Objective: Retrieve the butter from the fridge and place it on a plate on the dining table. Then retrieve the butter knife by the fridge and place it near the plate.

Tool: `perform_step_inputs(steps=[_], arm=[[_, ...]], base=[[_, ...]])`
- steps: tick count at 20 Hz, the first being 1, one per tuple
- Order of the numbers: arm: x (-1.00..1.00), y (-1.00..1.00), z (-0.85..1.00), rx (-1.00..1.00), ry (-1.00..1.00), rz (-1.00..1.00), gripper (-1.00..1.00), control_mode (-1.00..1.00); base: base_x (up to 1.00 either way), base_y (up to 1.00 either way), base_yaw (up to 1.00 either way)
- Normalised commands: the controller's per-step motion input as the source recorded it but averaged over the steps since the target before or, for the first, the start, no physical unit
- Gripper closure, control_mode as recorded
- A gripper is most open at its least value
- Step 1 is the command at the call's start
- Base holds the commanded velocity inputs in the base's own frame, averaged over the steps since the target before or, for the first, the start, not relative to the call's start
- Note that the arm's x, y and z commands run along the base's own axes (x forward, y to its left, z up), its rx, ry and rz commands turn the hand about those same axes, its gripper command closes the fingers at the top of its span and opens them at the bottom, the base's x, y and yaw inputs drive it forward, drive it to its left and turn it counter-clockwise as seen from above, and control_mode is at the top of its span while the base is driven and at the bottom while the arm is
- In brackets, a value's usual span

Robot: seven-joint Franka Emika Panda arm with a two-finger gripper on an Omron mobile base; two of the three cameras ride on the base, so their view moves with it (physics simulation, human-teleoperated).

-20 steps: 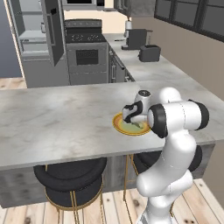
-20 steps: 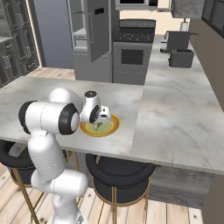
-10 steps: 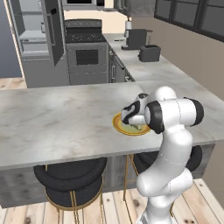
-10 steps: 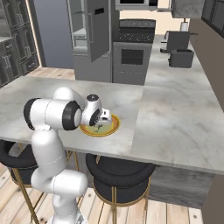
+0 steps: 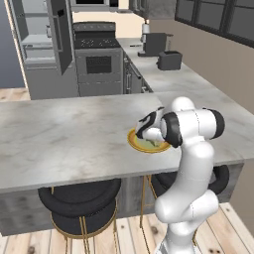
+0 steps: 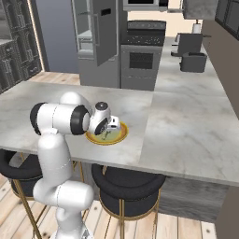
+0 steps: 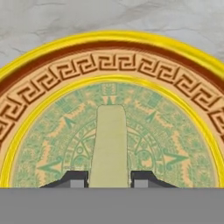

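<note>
Butter [image 7: 109, 144] on plate [image 7: 52, 78] | marble dining table [image 5: 59, 134] | fridge [image 5: 42, 47] open

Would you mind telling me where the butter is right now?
In the hand view, the butter lies over the pale green centre of the plate, between the gripper fingertips; the plate sits on the dining table, near its stool-side edge.

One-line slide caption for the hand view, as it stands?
Butter stick lying on the plate's green centre, flanked by the gripper's two fingertips, marble dining table beyond the rim.
</note>
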Motion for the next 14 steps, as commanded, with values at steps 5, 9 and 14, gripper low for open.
perform_step_inputs(steps=[5, 9, 14], arm=[[0.19, 0.0, -0.18, 0.01, 0.0, 0.0, -1.0, -1.0], [0.08, 0.0, 0.0, 0.0, 0.0, 0.0, -1.0, -1.0], [0.07, 0.03, 0.11, -0.03, 0.11, -0.02, -1.0, -1.0]], base=[[0.0, 0.0, 0.0], [0.0, 0.0, 0.0], [0.0, 0.0, 0.0]])
